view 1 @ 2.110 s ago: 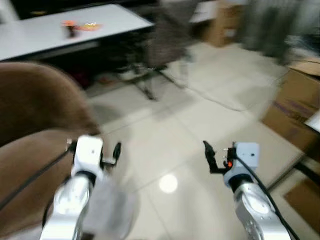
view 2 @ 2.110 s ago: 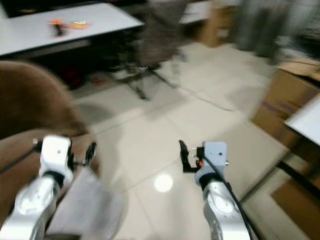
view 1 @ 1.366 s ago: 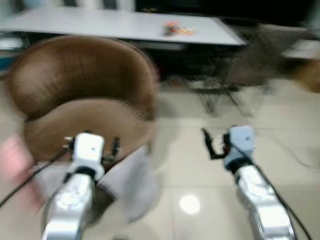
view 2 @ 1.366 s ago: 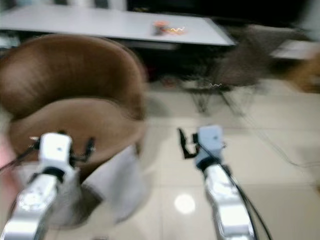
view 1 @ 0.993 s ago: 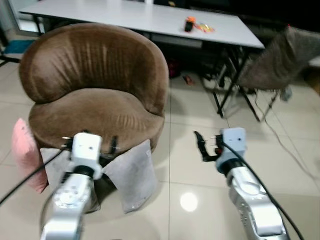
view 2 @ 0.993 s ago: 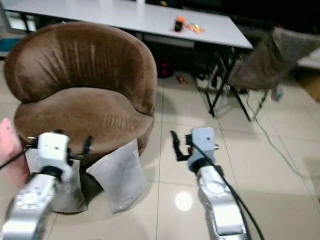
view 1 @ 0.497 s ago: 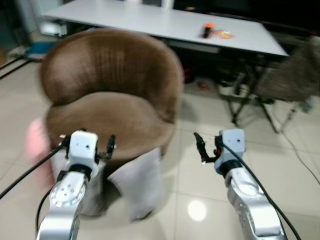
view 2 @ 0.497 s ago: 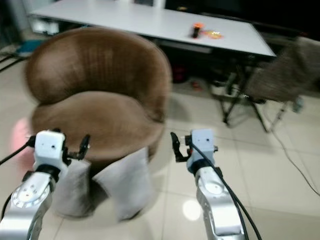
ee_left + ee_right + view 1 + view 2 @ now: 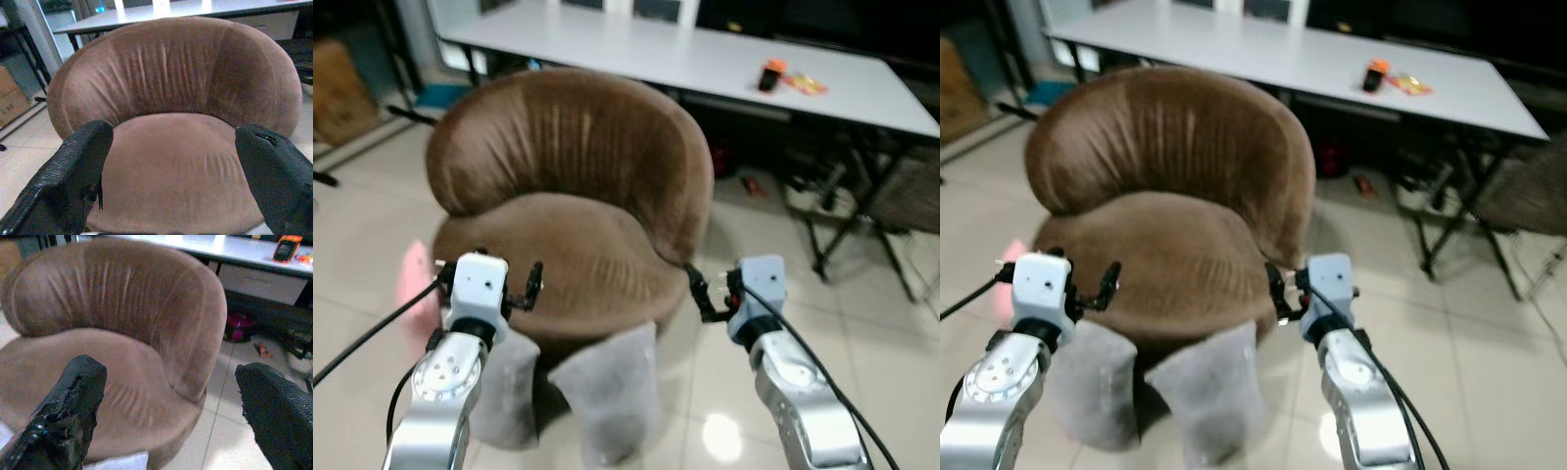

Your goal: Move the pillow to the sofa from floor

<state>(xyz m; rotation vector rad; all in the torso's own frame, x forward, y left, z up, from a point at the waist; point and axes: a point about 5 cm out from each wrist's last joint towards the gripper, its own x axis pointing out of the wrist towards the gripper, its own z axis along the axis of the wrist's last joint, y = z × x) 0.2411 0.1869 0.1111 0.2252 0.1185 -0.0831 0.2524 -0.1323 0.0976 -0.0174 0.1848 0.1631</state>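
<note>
The view has swung onto the round brown velvet sofa [image 9: 570,211]; two grey fabric pillows [image 9: 607,392] lean on the floor, ungrasped, left gripper [image 9: 171,171] and right gripper [image 9: 171,411] spread empty.

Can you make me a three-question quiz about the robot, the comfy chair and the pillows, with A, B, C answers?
1. Where are the two grey pillows?
A. On the chair's seat
B. On the floor, leaning on the chair's front
C. On the white table

2. What colour is the round armchair?
A. Brown
B. Green
C. Blue

3. How are the left gripper's fingers?
A. Shut on a pillow
C. Shut on the chair
B. Open, holding nothing

Answers:
1. B: both grey pillows stand on the tiled floor against the base of the armchair, not up on its seat.
2. A: the armchair's back and seat are brown in every view.
3. B: the left wrist view shows the left gripper with its fingers spread wide apart and the chair seat between them; the right gripper is open too.
</note>
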